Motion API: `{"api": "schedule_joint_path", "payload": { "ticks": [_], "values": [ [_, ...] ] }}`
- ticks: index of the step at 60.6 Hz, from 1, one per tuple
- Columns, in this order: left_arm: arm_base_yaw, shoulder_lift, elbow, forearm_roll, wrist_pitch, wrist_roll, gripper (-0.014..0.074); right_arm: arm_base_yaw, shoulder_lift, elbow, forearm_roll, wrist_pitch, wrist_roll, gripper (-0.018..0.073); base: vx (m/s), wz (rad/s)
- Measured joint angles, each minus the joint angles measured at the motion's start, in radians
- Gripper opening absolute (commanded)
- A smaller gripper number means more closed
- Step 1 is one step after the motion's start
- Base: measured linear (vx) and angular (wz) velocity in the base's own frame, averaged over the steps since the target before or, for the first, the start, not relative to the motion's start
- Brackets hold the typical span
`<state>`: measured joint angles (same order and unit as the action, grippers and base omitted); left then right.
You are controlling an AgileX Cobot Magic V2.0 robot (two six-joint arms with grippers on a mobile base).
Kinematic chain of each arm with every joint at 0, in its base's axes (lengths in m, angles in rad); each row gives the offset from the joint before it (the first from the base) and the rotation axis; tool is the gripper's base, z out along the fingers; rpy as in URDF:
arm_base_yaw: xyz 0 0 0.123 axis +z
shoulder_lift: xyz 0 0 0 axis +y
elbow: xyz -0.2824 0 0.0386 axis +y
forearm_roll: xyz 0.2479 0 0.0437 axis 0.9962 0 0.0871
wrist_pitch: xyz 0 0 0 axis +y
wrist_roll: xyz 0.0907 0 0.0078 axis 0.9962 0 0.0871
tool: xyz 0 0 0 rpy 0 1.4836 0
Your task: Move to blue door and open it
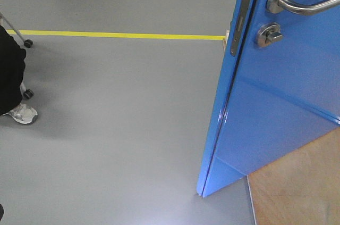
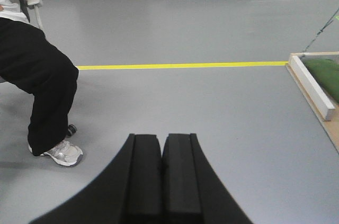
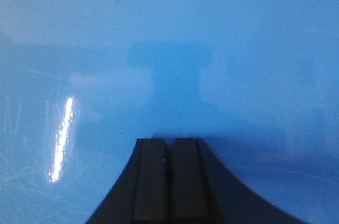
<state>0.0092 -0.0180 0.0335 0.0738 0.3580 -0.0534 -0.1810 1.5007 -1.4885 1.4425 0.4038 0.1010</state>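
Observation:
The blue door (image 1: 276,102) stands ajar at the right of the front view, its edge turned toward me. Its silver lever handle (image 1: 303,2) sits at the top, with the round silver lock (image 1: 269,35) below. In the right wrist view the glossy blue door (image 3: 169,49) fills the whole picture, and my right gripper (image 3: 169,140) is shut, its tips at or very near the panel. My left gripper (image 2: 162,136) is shut too, holding nothing, over bare grey floor away from the door. Neither gripper shows in the front view.
A yellow floor line (image 1: 117,35) runs across the grey floor. A seated person in black trousers (image 2: 37,86) with a white shoe (image 2: 63,154) is at the left, beside chair casters (image 1: 27,94). A wooden platform (image 1: 297,188) lies under the door; a white-edged frame (image 2: 312,89) sits at the right.

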Motion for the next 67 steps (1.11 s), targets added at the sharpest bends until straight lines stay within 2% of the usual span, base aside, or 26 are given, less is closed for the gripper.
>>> {"api": "schedule_joint_path", "payload": {
  "ticks": [67],
  "values": [
    [0.0, 0.0, 0.0, 0.0, 0.0, 0.0, 0.0071, 0.014, 0.0, -0.001, 0.001, 0.079, 0.002, -0.0004, 0.2, 0.04]
  ]
}}
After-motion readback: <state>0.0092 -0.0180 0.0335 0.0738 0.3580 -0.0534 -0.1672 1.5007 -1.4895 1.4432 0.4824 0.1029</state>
